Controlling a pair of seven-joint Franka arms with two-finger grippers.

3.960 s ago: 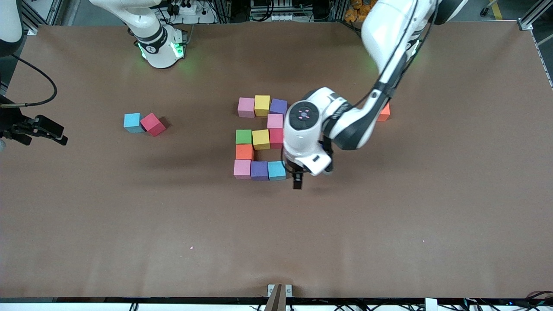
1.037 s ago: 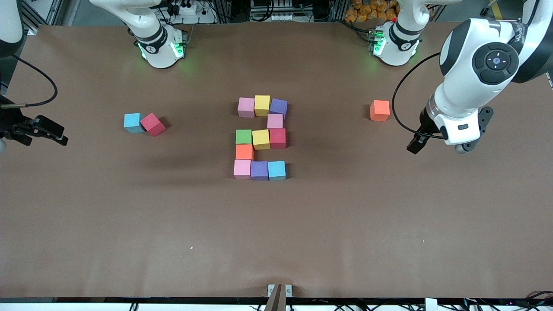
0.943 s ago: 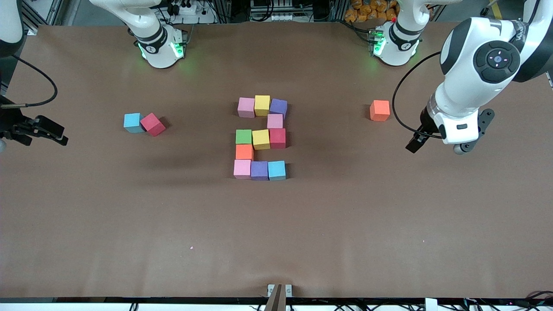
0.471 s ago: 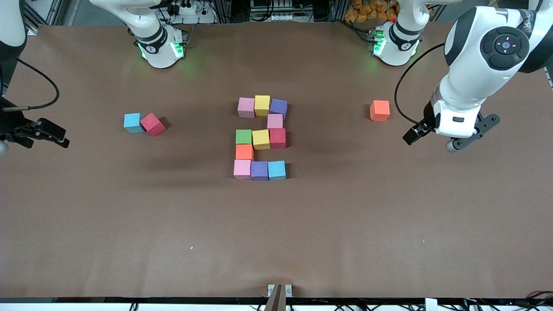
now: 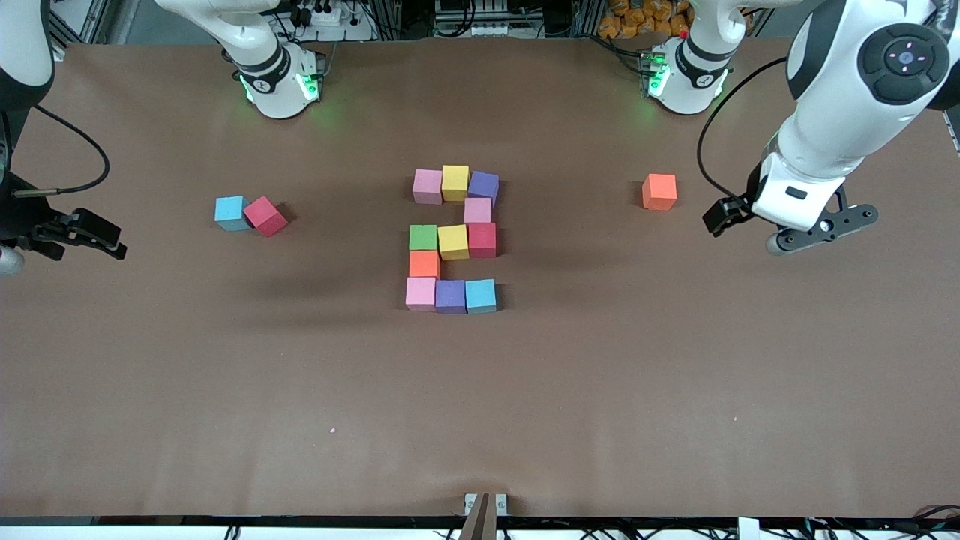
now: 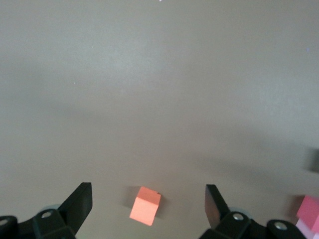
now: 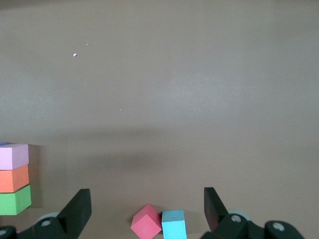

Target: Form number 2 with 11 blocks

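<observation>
The number 2 lies at the table's middle, built of eleven touching blocks in three rows joined by single cubes. Its top row is pink, yellow and purple. Its bottom row is pink, purple and light blue. My left gripper hangs open and empty over the table beside a loose orange block. In the left wrist view that orange block shows between the open fingers. My right gripper waits open and empty at the right arm's end of the table.
A loose light blue block and a tilted red block touch each other toward the right arm's end. The right wrist view shows both, red and light blue, plus the pink, orange and green edge of the number.
The left arm has left the light blue block at the number's bottom row and swung out to its own end of the table, still drifting. The right gripper shifted slightly.
</observation>
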